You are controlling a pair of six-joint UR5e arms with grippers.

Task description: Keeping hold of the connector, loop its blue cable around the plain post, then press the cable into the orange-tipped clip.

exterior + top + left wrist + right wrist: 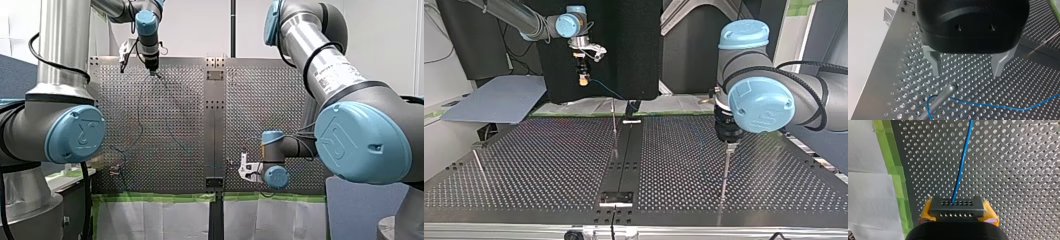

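Between yellow pads [989, 214], my right arm's jaws are pinching the connector [956, 206], and the blue cable [961, 162] is running from it ahead over the perforated counter [1023, 170]. Spread and empty, my left arm's jaws are hovering just above the plain post [939, 98], where the cable is curling round it. The loop is looking slack, so lifting the connector is risking the cable riding up and off the post, while a hard pull is risking the connector twisting in the pads. The orange-tipped clip is not showing clearly in any view
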